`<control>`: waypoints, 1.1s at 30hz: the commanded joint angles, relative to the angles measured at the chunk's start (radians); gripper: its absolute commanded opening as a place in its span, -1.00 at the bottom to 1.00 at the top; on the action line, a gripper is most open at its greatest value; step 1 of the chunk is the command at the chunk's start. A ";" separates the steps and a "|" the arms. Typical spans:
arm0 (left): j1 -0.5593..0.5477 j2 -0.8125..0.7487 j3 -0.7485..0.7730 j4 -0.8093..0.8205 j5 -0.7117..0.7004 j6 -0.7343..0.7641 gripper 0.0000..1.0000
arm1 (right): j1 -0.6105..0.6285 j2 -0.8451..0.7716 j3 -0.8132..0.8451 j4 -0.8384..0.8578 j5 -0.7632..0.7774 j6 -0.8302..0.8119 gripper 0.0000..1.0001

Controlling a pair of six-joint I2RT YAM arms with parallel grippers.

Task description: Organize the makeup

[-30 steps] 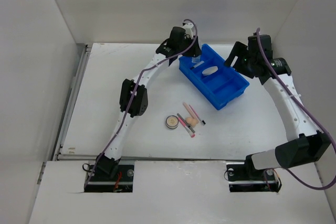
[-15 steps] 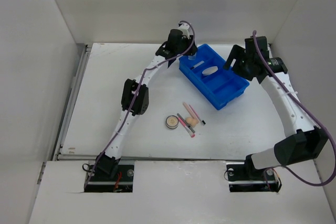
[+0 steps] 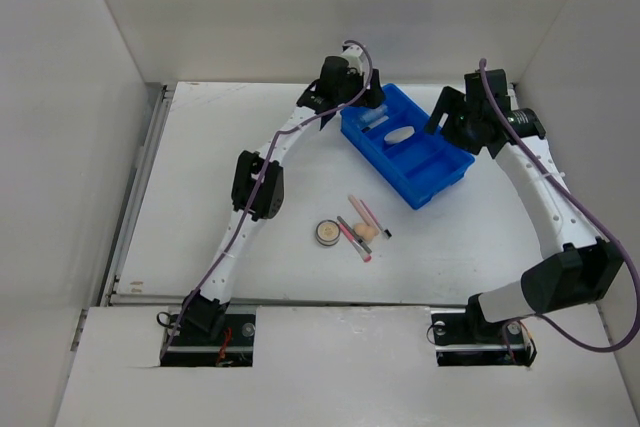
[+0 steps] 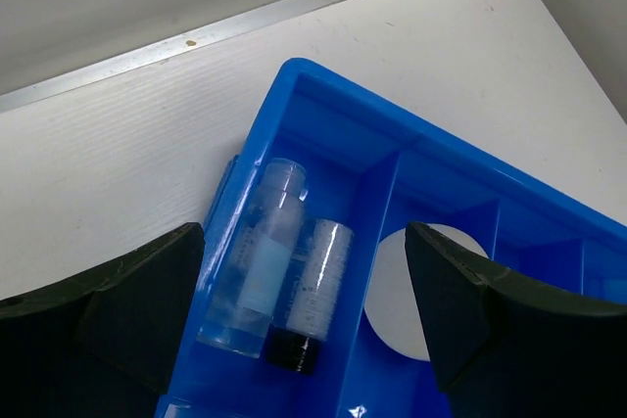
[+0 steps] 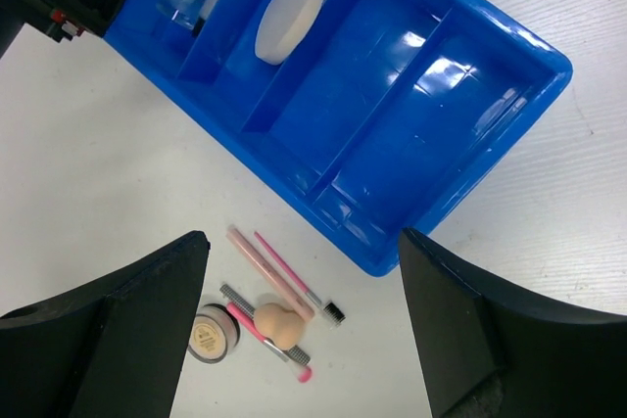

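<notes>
The blue tray (image 3: 396,187) stands at the back of the table. Two clear tubes lie side by side in its end compartment, one plain (image 4: 257,256), one with a black cap (image 4: 312,286). The cream round pad (image 5: 291,13) lies in the compartment beside them. My left gripper (image 4: 306,276) hovers open above the tubes, holding nothing. My right gripper (image 5: 304,261) hangs open over the tray's right side, also with nothing in it. On the table lie the round beige compact (image 5: 211,333), the beige sponge (image 5: 277,323) and the thin pink and dark pencils (image 5: 266,266).
The tray's two larger compartments (image 5: 392,95) hold nothing. White walls close in the table on the left, back and right. A metal rail (image 4: 196,36) runs along the table's back edge behind the tray.
My left gripper has opened and let go of a clear tube, which now lies in the tray's end compartment. The right arm has barely moved.
</notes>
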 commanded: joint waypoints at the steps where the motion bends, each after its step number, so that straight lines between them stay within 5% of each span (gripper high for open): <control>1: 0.001 -0.131 0.036 0.045 0.036 -0.004 0.62 | 0.010 -0.011 -0.004 0.001 -0.005 -0.002 0.68; 6: 0.001 -0.243 -0.076 0.045 0.036 -0.015 0.59 | 0.010 -0.030 -0.033 0.011 -0.005 -0.002 0.68; 11: 0.001 -0.529 -0.297 -0.080 -0.011 0.008 0.63 | 0.019 -0.048 -0.094 0.043 -0.018 -0.033 0.53; 18: 0.001 -0.881 -0.590 -0.494 -0.361 -0.048 0.87 | 0.243 -0.060 -0.252 0.141 -0.017 -0.042 0.57; 23: 0.032 -1.137 -0.952 -0.622 -0.576 -0.188 0.90 | 0.434 -0.047 -0.384 0.214 -0.049 -0.005 0.56; 27: 0.041 -1.338 -1.192 -0.636 -0.607 -0.228 0.90 | 0.499 0.011 -0.469 0.284 -0.049 0.005 0.56; 33: 0.041 -1.475 -1.314 -0.674 -0.595 -0.237 0.88 | 0.499 0.166 -0.467 0.382 -0.081 -0.019 0.60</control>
